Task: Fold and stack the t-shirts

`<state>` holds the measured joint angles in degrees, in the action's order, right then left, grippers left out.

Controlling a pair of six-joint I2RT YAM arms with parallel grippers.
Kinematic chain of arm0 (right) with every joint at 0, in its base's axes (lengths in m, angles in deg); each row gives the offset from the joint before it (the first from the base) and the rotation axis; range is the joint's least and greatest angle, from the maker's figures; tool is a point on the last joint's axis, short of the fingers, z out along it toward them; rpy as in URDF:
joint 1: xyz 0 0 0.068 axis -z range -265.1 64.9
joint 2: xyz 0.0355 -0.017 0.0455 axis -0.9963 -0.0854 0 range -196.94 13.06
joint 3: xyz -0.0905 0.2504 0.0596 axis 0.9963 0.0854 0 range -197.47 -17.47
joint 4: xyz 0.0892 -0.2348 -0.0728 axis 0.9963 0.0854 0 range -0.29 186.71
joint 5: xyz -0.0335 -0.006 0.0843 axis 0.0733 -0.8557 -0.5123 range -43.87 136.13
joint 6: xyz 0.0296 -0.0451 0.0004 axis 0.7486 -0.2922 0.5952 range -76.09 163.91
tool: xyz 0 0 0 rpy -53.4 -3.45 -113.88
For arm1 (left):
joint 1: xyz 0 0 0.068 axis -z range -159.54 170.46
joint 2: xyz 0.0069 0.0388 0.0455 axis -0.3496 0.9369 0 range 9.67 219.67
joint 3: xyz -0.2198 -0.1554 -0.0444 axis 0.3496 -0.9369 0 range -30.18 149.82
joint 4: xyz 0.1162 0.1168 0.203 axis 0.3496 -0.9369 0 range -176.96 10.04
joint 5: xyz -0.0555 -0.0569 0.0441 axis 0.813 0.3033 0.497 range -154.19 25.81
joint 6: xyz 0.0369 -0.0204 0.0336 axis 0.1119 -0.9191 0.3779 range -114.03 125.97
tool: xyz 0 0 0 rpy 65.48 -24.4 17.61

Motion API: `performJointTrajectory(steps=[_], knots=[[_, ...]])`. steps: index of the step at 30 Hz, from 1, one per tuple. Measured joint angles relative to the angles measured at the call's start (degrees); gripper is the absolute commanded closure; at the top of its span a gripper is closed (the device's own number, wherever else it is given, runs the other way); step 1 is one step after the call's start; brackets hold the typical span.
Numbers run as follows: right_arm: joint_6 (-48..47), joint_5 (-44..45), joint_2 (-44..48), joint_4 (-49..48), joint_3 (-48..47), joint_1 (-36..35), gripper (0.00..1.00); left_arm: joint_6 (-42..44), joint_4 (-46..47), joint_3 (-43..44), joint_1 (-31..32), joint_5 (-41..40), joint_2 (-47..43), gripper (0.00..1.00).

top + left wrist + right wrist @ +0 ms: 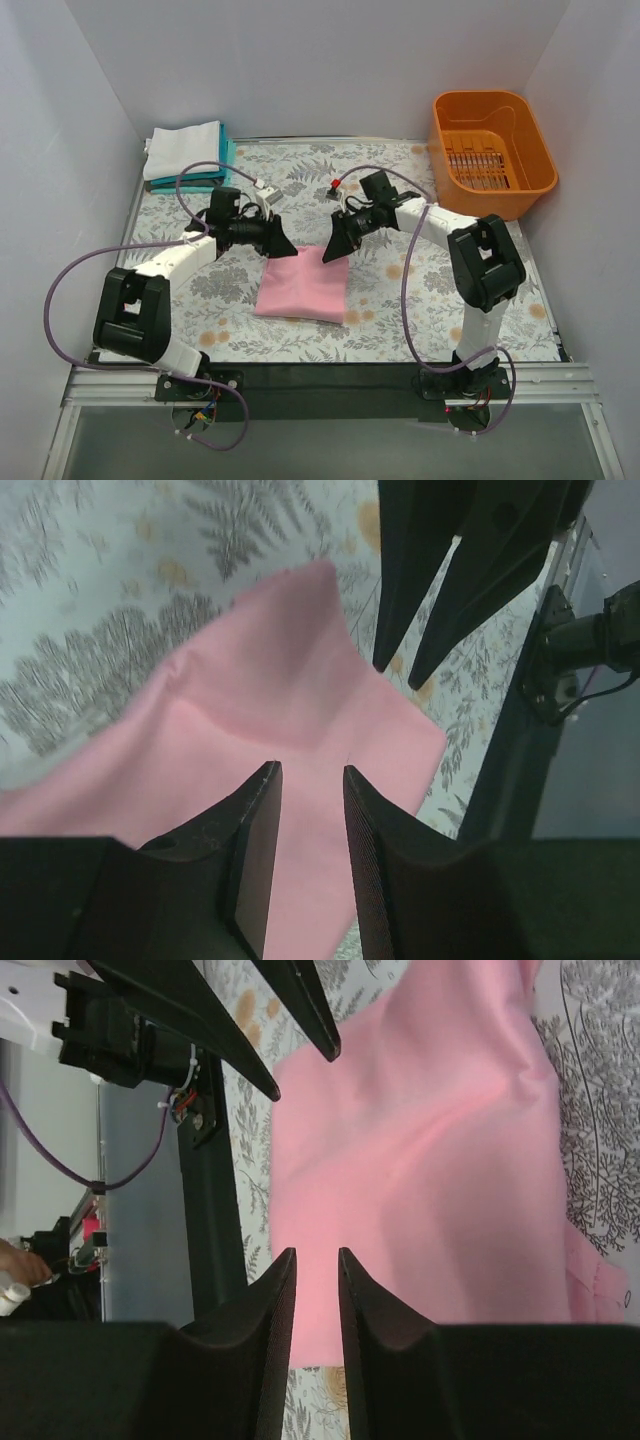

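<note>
The light pink t-shirt point(303, 285) lies folded into a rectangle on the floral table, also in the left wrist view point(280, 700) and the right wrist view point(430, 1160). My left gripper point(283, 240) point(312, 770) hovers over its far left corner, jaws a little apart with nothing between them. My right gripper point(335, 247) point(316, 1252) hovers over its far right corner, also slightly open and empty. The two grippers face each other closely. A folded white t-shirt point(185, 150) lies on a folded teal t-shirt point(218, 180) at the back left.
An orange plastic basket point(492, 150) stands at the back right corner. White walls enclose the table on three sides. A black bar point(330, 375) runs along the near edge by the arm bases.
</note>
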<state>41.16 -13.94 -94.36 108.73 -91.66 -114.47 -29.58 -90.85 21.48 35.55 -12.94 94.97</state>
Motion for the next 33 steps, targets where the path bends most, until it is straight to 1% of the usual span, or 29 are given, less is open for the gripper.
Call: performJointTrajectory(steps=[4,9,13,15,18,19,22,25,28,29,30,33], knots=[[2.23,0.79,-5.44,-2.29,0.92,0.17,0.74,-6.99,2.14,-4.20,-1.27,0.72,5.46,0.70],[2.78,4.57,-12.66,-4.22,-0.92,2.71,0.74,-13.84,9.94,-3.63,-5.11,0.96,14.73,0.71],[3.85,5.55,-18.27,-4.04,-7.23,4.61,0.75,-18.23,15.04,0.61,-7.41,1.84,22.99,0.72],[3.69,7.37,-20.39,-4.22,-12.09,5.09,0.75,-19.89,16.90,3.67,-8.02,2.21,26.84,0.72],[2.67,9.92,-23.06,-4.04,-18.80,5.84,0.75,-21.33,18.49,7.15,-8.46,2.69,29.83,0.70],[2.45,10.49,-23.74,-4.04,-20.85,6.12,0.73,-21.59,18.56,8.04,-8.66,2.80,30.12,0.69],[2.14,10.36,-22.80,-3.91,-22.27,6.71,0.67,-21.92,18.08,10.80,-9.33,3.78,29.59,0.67],[2.23,8.52,-17.64,-3.80,-18.12,7.19,0.65,-24.04,16.79,10.88,-10.49,5.99,26.29,0.67],[3.15,5.44,-9.55,-3.69,-11.43,6.95,0.61,-28.61,18.32,5.60,-10.82,7.76,18.34,0.67],[3.76,4.24,-6.08,-3.76,-8.59,6.62,0.59,-30.67,19.17,2.19,-10.23,8.37,14.05,0.67],[4.11,3.32,-4.00,-3.87,-6.80,6.29,0.56,-32.35,19.69,-0.44,-9.25,8.81,10.86,0.67],[4.52,0.87,0.85,-4.24,-1.44,4.59,0.56,-37.92,23.54,-6.88,-4.39,9.79,5.11,0.67]])
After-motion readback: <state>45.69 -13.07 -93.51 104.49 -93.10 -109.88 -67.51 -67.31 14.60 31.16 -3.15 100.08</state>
